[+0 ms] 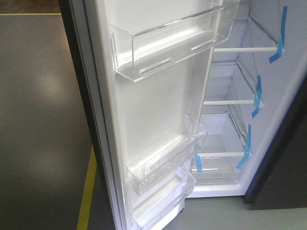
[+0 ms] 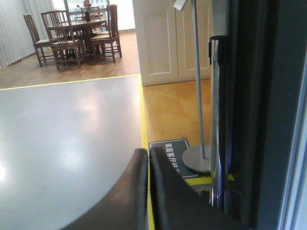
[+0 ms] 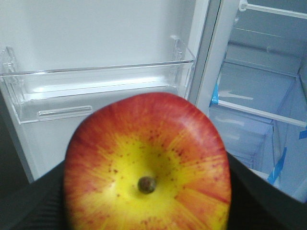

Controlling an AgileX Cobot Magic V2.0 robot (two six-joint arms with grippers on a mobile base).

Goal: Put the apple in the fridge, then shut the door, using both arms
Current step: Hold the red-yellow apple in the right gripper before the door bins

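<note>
Two black fingers (image 3: 271,203) of the right gripper (image 3: 147,211) pinch the apple (image 3: 146,163) from either side, so that the fruit fills the gap between them. Its yellow hollow with a small brown nub faces the wrist camera, and red skin runs round the rim. The apple sits outside the fridge (image 1: 283,96), held in front of the white lining of the door (image 1: 153,110) and on no shelf yet.

Ahead of these fingers and a little to their left, a clear bin (image 3: 96,91) hangs on the door lining. Past the right fingertip the compartment opens, with glass shelves (image 3: 259,110) and strips of blue tape (image 3: 278,167) down its side wall.

Both fingers of the left gripper (image 2: 147,152) are pressed together, only a thin slit showing between them and nothing caught in it. Just right of them rises a dark grey upright panel (image 2: 268,120) with a chrome bar (image 2: 216,120) along it. Beyond the tips lies a grey floor (image 2: 62,139) edged by a yellow line (image 2: 143,120), then wooden boards (image 2: 172,110). A dark sign mat (image 2: 170,148) and a pole stand with a round base (image 2: 196,163) are near the right finger. Well beyond stand white cupboard doors (image 2: 168,38) and a table with chairs (image 2: 79,33).

From the front the door stands wide open, clear bins stacked down its inner face
</note>
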